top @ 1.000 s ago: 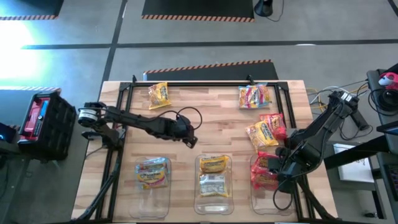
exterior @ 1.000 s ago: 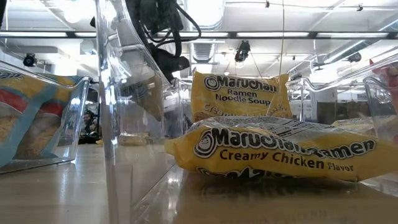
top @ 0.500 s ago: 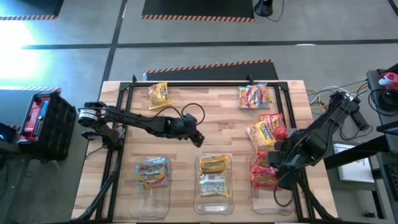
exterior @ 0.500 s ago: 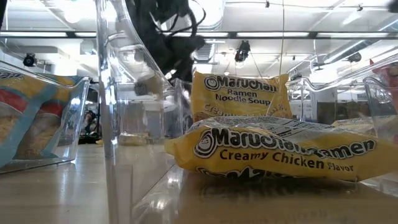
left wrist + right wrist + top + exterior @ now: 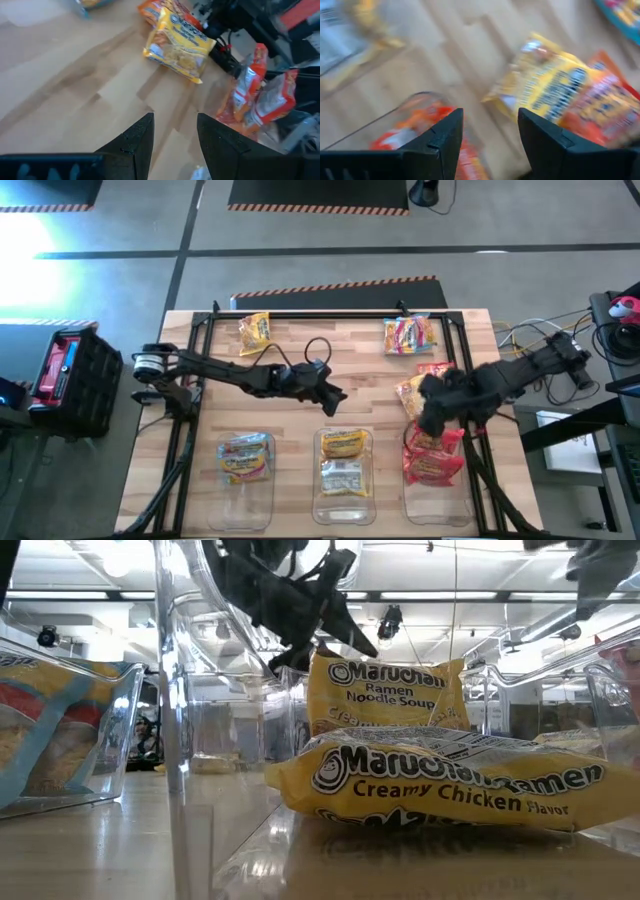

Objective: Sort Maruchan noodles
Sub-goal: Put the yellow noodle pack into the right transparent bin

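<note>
Since a second ago right gripper [image 5: 432, 402] rose from the red bin [image 5: 436, 498], jaws apart and empty, over the yellow packet [image 5: 417, 395] mid-right; left gripper [image 5: 336, 392] parted too; descend square before closing.

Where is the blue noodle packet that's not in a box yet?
In the high view, the blue noodle packet lies at the table's far edge on the right side, beyond the yellow packet and red packet.

yellow packets [image 5: 343, 460] stacked in middle bin, red ones [image 5: 432, 463] in right bin, blue-multicolour one [image 5: 245, 456] left bin; four loose on table.
</note>
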Controlling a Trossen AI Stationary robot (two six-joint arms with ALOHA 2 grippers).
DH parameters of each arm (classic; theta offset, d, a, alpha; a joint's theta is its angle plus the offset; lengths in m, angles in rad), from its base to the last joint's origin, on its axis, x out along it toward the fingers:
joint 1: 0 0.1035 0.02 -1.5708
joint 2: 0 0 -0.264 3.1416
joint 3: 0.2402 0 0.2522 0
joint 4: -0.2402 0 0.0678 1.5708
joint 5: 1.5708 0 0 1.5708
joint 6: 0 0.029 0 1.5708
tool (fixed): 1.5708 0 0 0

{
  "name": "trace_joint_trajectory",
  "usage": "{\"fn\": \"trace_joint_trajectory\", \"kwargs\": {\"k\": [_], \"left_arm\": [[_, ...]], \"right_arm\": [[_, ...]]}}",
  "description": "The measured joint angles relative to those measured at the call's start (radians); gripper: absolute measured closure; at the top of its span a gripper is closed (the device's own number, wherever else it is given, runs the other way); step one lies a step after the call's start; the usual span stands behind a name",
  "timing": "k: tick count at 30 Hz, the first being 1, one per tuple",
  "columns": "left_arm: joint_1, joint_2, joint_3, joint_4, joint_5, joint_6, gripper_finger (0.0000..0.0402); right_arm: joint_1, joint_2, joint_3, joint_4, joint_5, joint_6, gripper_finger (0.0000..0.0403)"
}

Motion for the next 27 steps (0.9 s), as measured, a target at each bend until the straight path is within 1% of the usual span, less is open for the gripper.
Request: {"fn": "trace_joint_trajectory", "kwargs": {"k": [2, 6, 12, 14, 20, 22, 27], "left_arm": [[0.005, 0.018, 0.0, 0.029, 0.011, -0.003, 0.0268], [0.013, 0.053, 0.026, 0.025, 0.02, 0.001, 0.0268], [0.025, 0.098, 0.087, 0.017, 0.024, 0.017, 0.0268], [0.032, 0.109, 0.112, 0.0, 0.036, 0.022, 0.0268], [0.051, 0.146, 0.166, -0.01, 0.1, 0.023, 0.0268], [0.054, 0.173, 0.189, -0.008, 0.125, 0.021, 0.0268], [0.058, 0.238, 0.25, -0.017, 0.132, 0.018, 0.0268]], "right_arm": [[-0.057, -0.01, -0.005, -0.039, -0.005, 0.0, 0.0228], [-0.166, -0.044, -0.034, -0.067, -0.014, -0.048, 0.0232], [-0.339, -0.091, -0.158, -0.051, -0.069, -0.164, 0.0232], [-0.397, -0.1, -0.209, -0.029, -0.099, -0.212, 0.0232], [-0.554, -0.125, -0.345, 0.147, -0.241, -0.389, 0.0232], [-0.604, -0.129, -0.375, 0.18, -0.281, -0.435, 0.0232], [-0.722, -0.128, -0.418, 0.199, -0.288, -0.52, 0.0232]]}}
